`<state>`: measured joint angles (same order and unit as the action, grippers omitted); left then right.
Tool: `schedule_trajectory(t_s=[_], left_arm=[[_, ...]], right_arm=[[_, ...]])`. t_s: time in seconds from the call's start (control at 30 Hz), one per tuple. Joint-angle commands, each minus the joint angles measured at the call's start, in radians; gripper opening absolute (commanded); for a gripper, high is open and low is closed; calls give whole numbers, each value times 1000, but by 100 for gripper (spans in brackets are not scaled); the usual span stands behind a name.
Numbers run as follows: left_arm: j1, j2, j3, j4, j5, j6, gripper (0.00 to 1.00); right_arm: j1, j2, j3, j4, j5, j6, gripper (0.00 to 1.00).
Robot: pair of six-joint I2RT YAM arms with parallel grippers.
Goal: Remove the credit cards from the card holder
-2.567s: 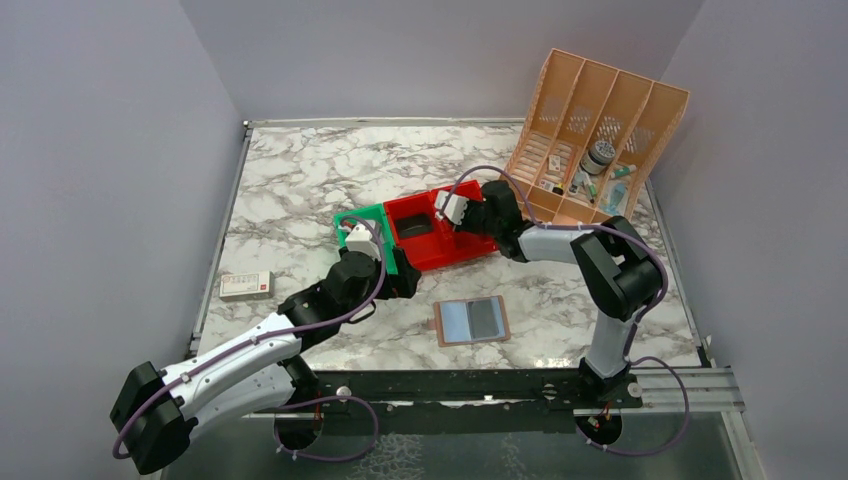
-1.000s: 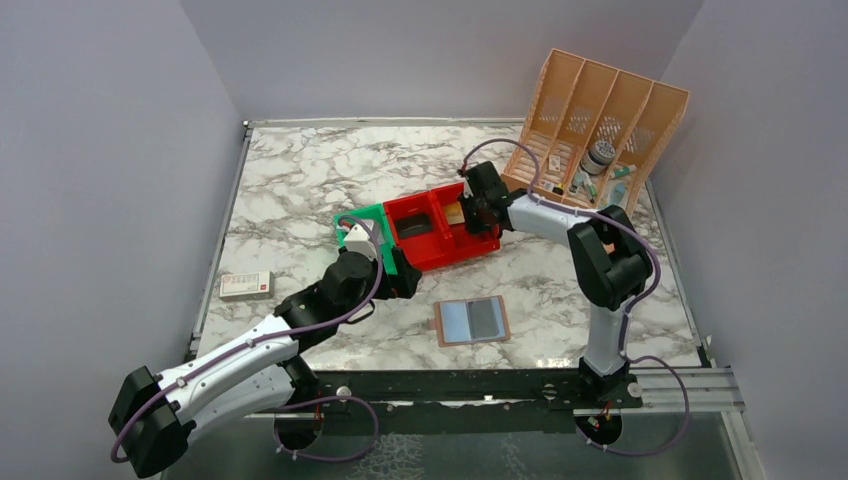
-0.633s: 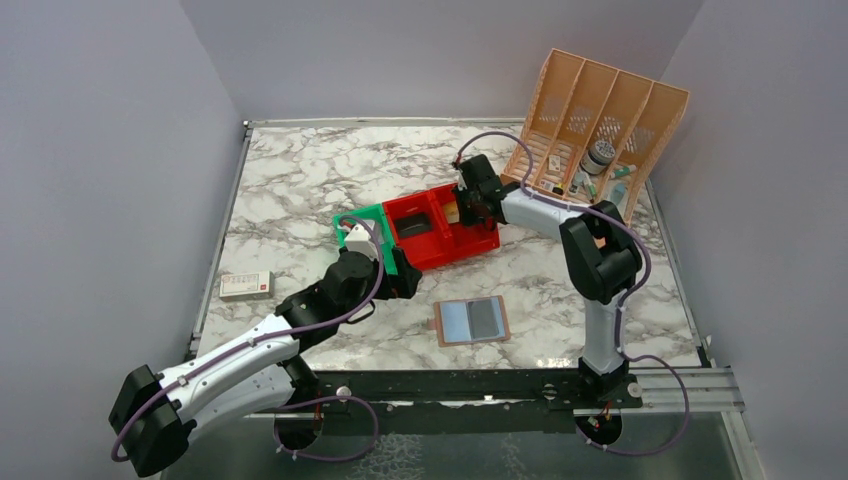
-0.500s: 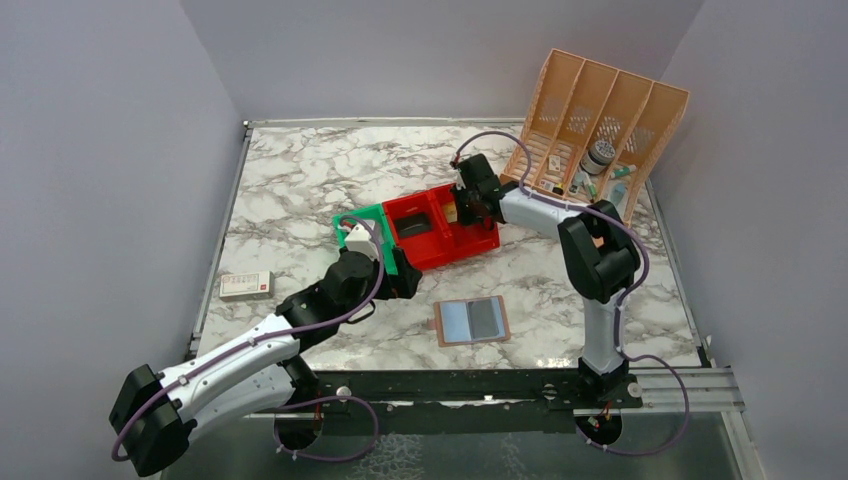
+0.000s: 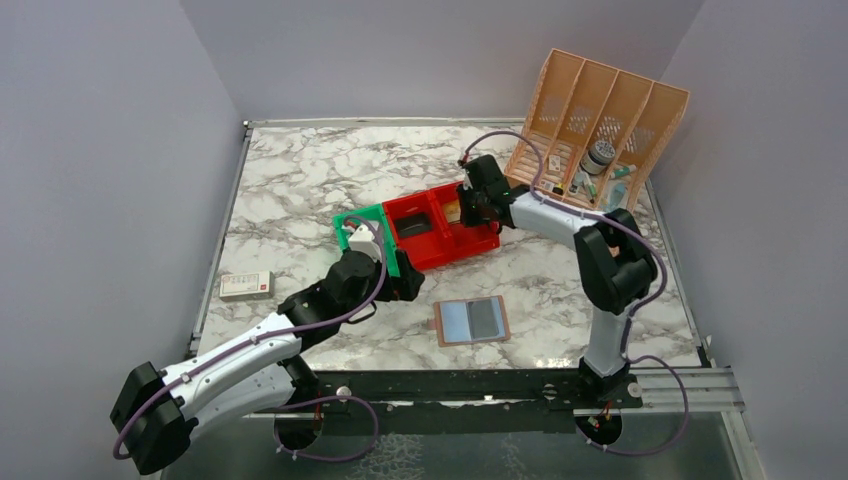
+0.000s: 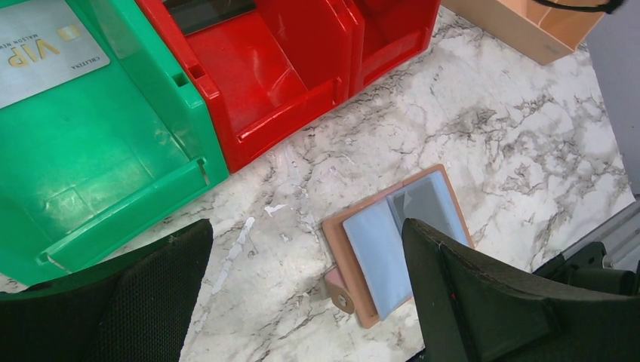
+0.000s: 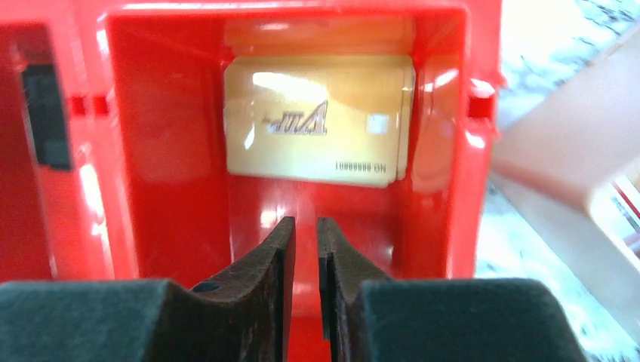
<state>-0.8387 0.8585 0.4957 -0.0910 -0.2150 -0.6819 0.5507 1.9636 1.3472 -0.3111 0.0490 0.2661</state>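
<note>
Marble table (image 5: 300, 180), both arms out over the middle. Peach organizer (image 5: 600, 100) stands at the far right corner, with a red bin (image 5: 470, 240) and a green bin (image 5: 365, 213) side by side mid-table. Holder (image 5: 472, 321) is on the table near the front edge, well apart from the bins. It lies open and flat with the pockets up, long axis roughly left-right and slightly skewed. It has a brownish-pink border and two clear panels: the left one pale blue, the right one darker grey. Can't tell if a card sits in it. Gold card (image 7: 317, 128) is in the right red compartment at the far wall, long axis across the bin; its print reads upside down from the right wrist. Dark card (image 6: 204, 7) is in the left red compartment. Silver card (image 6: 45, 49) marked VIP is flat in the green bin. Small white-and-red box (image 5: 246, 285) is at the table's left edge. Left gripper (image 6: 306, 230) hangs between the green bin and the holder, jaws wide apart, nothing in them. Right gripper (image 7: 302, 241) is inside the right red compartment pointing at the gold card but short of it, jaws all but together with a thin gap, gripping nothing.
</note>
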Motion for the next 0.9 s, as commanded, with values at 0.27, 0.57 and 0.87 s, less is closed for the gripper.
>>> schedule_trajectory(t_s=[0.27,0.57,0.87], left_arm=[[6,2,-44,161,198,-63,99],[-101,117,-50,299,276,-96,99],[-218,311,33,264,136,-92,87]], right_arm=[[8,-537,-396,84,-62,96,34],[8,-874,-838,274,-419,251,48],[8,-944,-854,115,-333,246,47]])
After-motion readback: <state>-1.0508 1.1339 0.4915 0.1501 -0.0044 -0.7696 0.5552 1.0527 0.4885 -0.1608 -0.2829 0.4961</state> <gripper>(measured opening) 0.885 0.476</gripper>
